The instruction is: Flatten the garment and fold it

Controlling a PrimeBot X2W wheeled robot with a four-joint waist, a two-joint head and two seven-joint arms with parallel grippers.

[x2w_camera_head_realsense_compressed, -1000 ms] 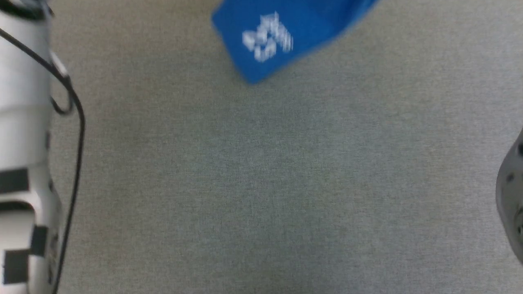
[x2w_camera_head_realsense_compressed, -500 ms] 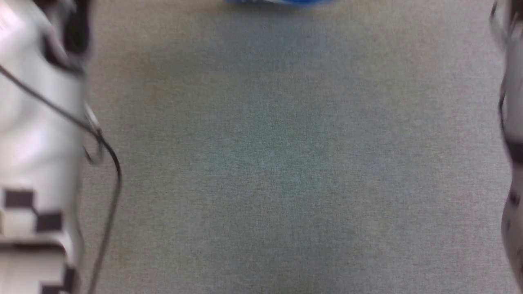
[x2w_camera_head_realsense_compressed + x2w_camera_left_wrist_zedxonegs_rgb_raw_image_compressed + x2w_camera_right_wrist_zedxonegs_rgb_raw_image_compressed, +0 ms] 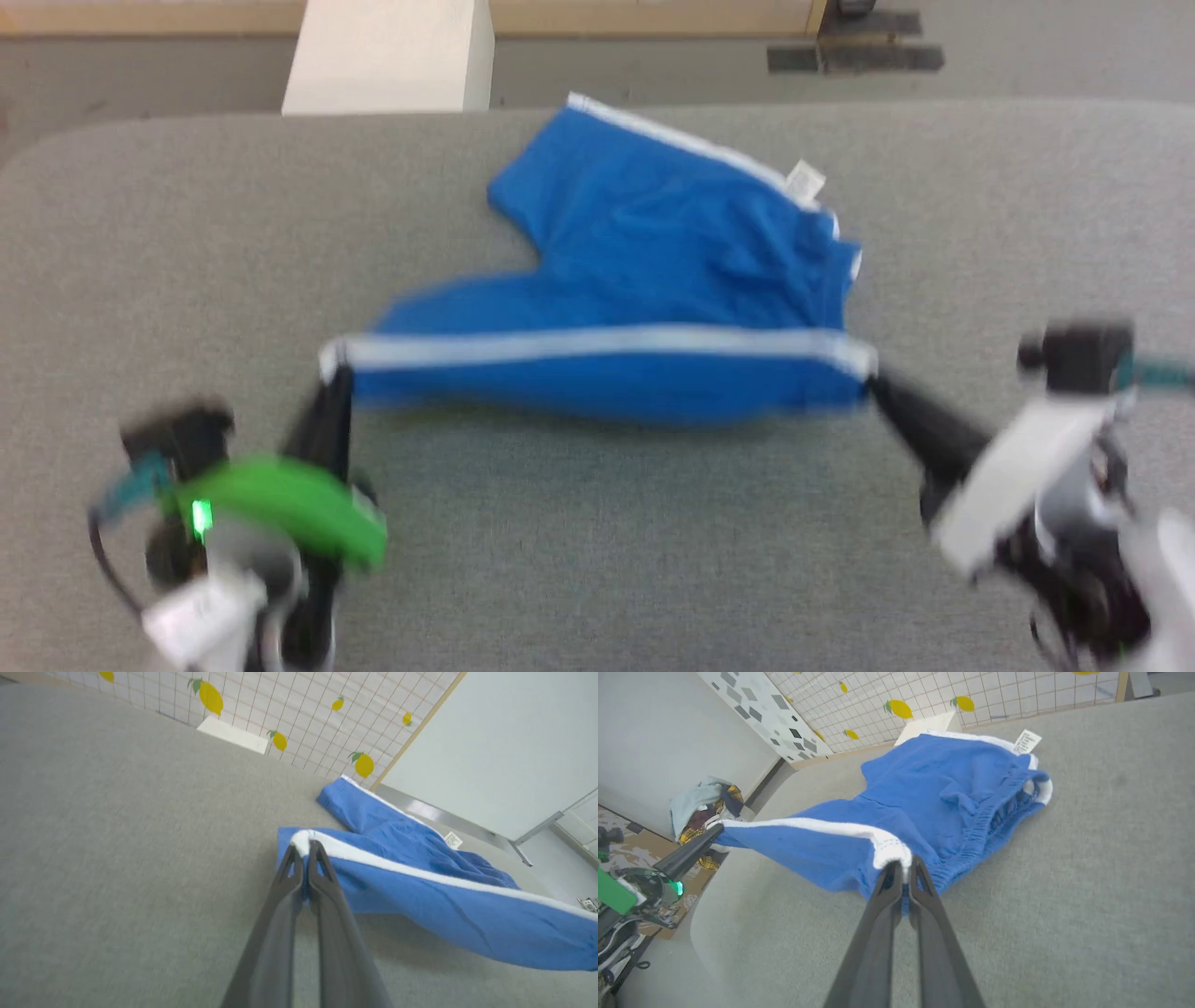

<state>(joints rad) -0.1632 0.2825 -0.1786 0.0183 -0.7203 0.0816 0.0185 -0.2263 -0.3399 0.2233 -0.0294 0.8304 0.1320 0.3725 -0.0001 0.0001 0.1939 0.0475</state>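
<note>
Grey felt-looking table point(image 3: 597, 541) with rounded corners, a grid wall with little lemons point(image 3: 280, 718) behind it, and a heap of clothes point(image 3: 703, 805) on the floor off to the side.

Starting on the robot's left: the left gripper point(image 3: 334, 373) has its two dark fingers squeezed right together, pinching one end of the garment point(image 3: 653, 252). It's got the end of the white side stripe point(image 3: 597, 343) away from the waist.

The garment is a pair of bright royal blue shorts in soft fabric. That stripe edge is pulled out pretty straight between the two grippers and held up off the table, with a flap of blue hanging under it and a shadow on the felt below. The rest of the shorts trails back onto the table toward the far edge, a bit rumpled. One leg is lying flat and pointing away, with white trim along its far side.

Further right you get the gathered elastic waistband point(image 3: 994, 816) and a small white tag point(image 3: 805, 179) sticking out at the far side.

Then the right gripper point(image 3: 873, 378) is clamped just as tight on the waistband end of the same stripe.
</note>
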